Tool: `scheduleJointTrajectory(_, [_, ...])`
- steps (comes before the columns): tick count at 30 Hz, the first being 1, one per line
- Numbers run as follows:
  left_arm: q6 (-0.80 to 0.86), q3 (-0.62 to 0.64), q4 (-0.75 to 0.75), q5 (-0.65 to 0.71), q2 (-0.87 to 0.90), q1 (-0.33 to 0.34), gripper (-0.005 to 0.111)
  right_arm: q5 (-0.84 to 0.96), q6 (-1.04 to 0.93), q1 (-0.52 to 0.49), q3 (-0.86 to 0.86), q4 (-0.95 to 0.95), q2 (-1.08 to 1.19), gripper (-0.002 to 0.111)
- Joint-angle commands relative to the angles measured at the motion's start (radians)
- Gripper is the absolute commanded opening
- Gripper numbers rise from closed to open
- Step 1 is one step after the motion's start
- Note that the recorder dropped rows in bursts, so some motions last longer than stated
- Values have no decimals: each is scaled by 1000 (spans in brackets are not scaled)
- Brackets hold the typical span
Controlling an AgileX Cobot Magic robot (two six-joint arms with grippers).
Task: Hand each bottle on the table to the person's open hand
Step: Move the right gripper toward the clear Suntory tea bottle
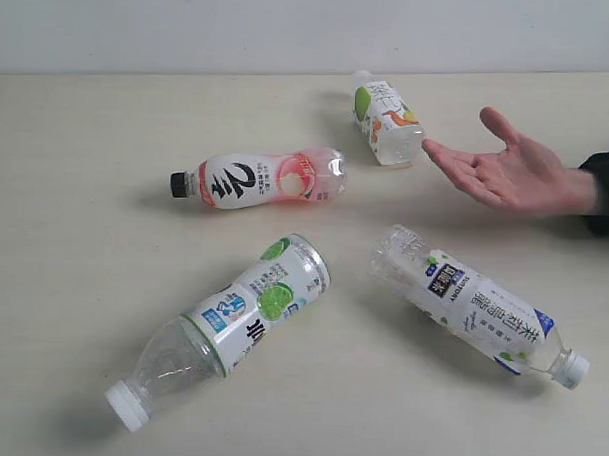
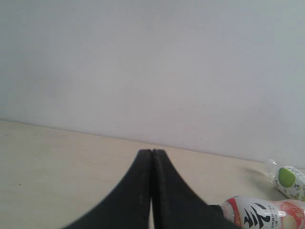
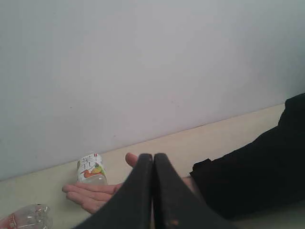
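Note:
Several bottles lie on their sides on the beige table (image 1: 78, 110). The pink-white bottle (image 1: 261, 179) with a black cap lies mid-table. Near the front left is the green-lime bottle (image 1: 226, 325) with a white cap. The blue-white bottle (image 1: 477, 310) lies at the right front, and the green-orange bottle (image 1: 383, 117) at the back. The person's open hand (image 1: 507, 170) hovers palm up at the right, just beside the green-orange bottle. Neither gripper appears in the exterior view. My left gripper (image 2: 151, 151) is shut and empty. My right gripper (image 3: 153, 155) is shut and empty, with the hand (image 3: 90, 195) beyond it.
A pale wall (image 1: 291, 27) bounds the table's far edge. The person's black sleeve (image 1: 606, 189) enters from the right edge. The left wrist view also catches the pink-white bottle (image 2: 264, 213) and the green-orange bottle (image 2: 288, 180).

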Motion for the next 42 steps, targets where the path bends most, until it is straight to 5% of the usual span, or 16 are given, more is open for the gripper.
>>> scheduleJointTrajectory(1, [-6, 3, 0, -6, -5, 2, 1, -10, -5, -9, 5, 19, -6, 0])
scheduleJointTrajectory(15, [-6, 3, 0, -6, -5, 2, 1, -14, -5, -9, 5, 19, -6, 0])
scheduleJointTrajectory(27, [-6, 3, 0, -6, -5, 2, 1, -143, -5, -9, 5, 22, -6, 0])
scheduleJointTrajectory(33, [-6, 3, 0, -6, -5, 2, 1, -363, 16, -9, 5, 99, -6, 0])
scheduleJointTrajectory(42, [-6, 3, 0, -6, -5, 2, 1, -388, 153, -9, -4, 163, -6, 0])
